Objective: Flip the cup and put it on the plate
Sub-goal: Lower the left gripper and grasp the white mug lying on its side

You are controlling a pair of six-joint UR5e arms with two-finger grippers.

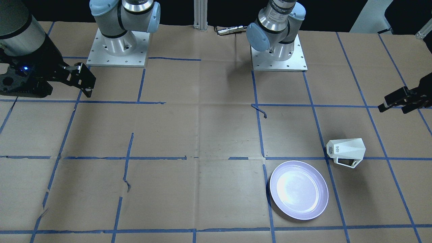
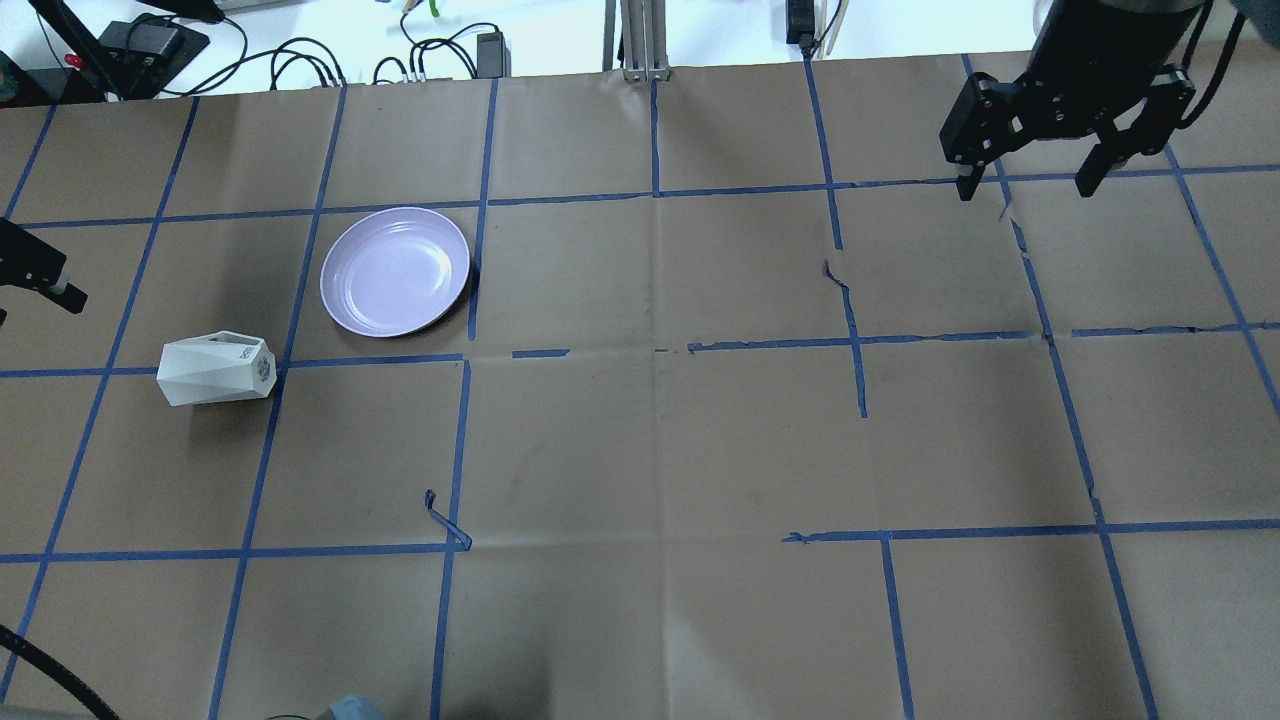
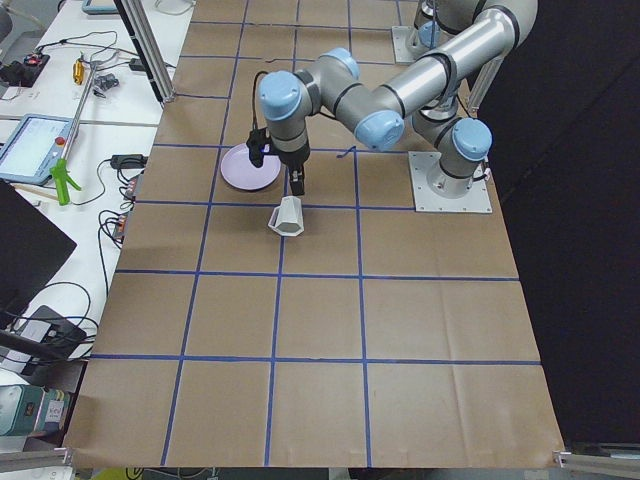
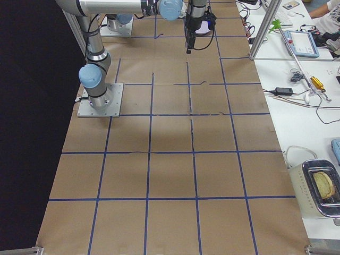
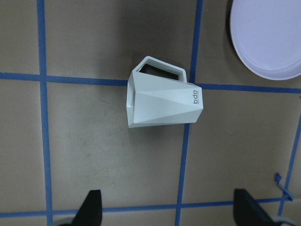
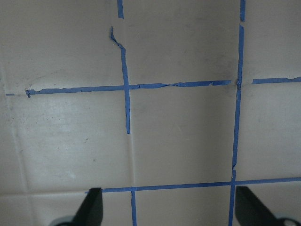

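The white faceted cup (image 1: 346,150) lies on its side on the paper, base and teal lettering toward the plate, handle flat along the table. It also shows in the overhead view (image 2: 215,368) and the left wrist view (image 5: 164,101). The lavender plate (image 1: 298,190) sits empty just beside it, apart from it, and shows in the overhead view (image 2: 395,271). My left gripper (image 5: 169,212) is open and empty, raised above the table near the cup, at the overhead view's left edge (image 2: 40,280). My right gripper (image 2: 1030,185) is open and empty, far across the table.
Brown paper with a blue tape grid covers the table. A curl of peeled tape (image 2: 445,520) sticks up near the middle. The two arm bases (image 1: 116,50) stand at the robot's side. Cables and gear (image 2: 300,60) lie beyond the far edge.
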